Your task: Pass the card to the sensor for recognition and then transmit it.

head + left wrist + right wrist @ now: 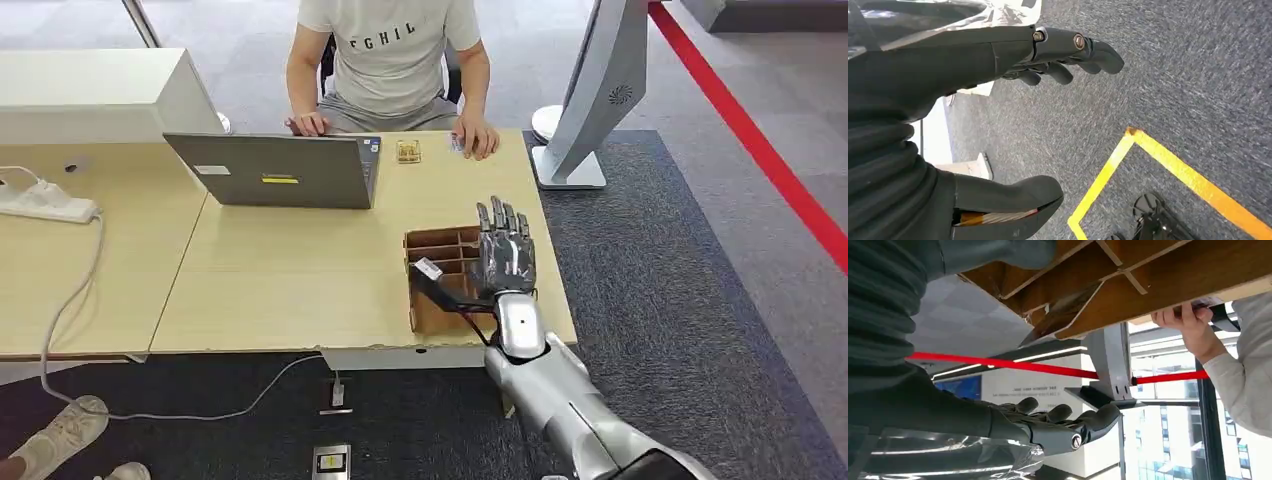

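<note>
Laptop (pixel 275 170) on table (pixel 280 290); divided box (pixel 440 280) at front right; person (pixel 390 60) behind.

The person (pixel 390 60) seated behind the desk (pixel 300 280) is cut off at the head view's top edge, above the shoulders. The right robot hand (pixel 503 255) covers part of the divided cardboard box (pixel 440 275), so the compartments beneath it are hidden. Whether it touches the box cannot be told. The small object (pixel 408 151) beside the laptop (pixel 275 170) is too small to identify. The left robot hand (pixel 998 115) is cut off at the left wrist view's edge.
</note>
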Controlling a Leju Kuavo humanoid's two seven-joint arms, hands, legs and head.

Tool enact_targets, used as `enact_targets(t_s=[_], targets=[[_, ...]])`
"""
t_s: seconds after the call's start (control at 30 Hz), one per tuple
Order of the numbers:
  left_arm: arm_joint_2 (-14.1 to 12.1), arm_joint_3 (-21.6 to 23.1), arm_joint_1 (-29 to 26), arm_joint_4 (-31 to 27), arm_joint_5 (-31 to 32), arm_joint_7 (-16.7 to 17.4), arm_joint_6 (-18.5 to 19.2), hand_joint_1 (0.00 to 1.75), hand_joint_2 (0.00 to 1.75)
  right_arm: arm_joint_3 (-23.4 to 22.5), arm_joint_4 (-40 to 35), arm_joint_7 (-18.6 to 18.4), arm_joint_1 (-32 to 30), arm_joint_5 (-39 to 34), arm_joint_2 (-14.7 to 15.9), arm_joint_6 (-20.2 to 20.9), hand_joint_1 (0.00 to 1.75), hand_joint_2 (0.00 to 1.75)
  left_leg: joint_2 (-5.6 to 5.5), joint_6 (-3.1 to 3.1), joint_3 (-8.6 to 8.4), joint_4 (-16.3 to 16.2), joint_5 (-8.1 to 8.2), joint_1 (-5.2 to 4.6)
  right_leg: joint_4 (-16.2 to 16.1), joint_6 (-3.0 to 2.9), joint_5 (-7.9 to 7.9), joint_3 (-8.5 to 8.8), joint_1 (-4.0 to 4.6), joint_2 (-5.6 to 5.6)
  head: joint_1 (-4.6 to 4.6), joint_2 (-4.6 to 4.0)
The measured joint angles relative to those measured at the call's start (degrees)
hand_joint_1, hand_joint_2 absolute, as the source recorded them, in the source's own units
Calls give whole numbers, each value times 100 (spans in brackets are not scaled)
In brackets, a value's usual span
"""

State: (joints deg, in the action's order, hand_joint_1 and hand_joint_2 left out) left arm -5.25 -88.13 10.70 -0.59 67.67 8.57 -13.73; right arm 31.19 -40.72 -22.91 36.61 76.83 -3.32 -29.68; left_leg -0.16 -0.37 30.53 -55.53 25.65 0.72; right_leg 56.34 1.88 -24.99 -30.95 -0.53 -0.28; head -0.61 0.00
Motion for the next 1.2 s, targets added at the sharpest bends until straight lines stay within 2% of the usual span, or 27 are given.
enact_targets(t_s=[0.07,0.13,0.17,0.2,0.23,0.27,0.83,1.2], targets=[[4,0,0,2,-11,20,-46,24,175,0,13,2,1,11,0,0,47,175,0,0,0,0,0,0,0,0,0,0,0,0,2,0],[9,0,2,2,-9,33,-74,24,175,0,35,31,0,17,-2,-7,68,175,0,0,0,0,0,0,0,0,0,0,0,0,0,0],[11,0,1,2,-9,35,-83,26,175,0,48,46,2,24,-4,-7,86,175,0,0,0,0,0,0,0,0,0,0,0,0,2,0],[13,0,2,2,-2,35,-87,26,175,0,50,50,1,31,-7,-7,154,175,0,0,0,0,0,0,1,0,0,0,0,0,0,0],[15,0,2,2,0,37,-96,24,175,0,50,57,2,35,-9,-7,157,175,0,0,0,0,0,0,1,0,0,0,0,0,2,0],[20,0,3,2,2,37,-107,26,175,0,50,61,2,44,-11,-7,175,175,0,0,0,0,0,0,1,0,0,0,0,0,2,0],[20,0,2,2,98,-4,44,26,175,0,76,-92,79,151,42,192,175,175,0,0,-1,0,0,0,0,0,0,1,0,0,2,0],[-11,-2,2,2,94,-70,94,24,175,0,74,-129,71,144,96,122,175,175,0,0,-2,0,-1,0,0,0,0,1,0,0,2,0]])
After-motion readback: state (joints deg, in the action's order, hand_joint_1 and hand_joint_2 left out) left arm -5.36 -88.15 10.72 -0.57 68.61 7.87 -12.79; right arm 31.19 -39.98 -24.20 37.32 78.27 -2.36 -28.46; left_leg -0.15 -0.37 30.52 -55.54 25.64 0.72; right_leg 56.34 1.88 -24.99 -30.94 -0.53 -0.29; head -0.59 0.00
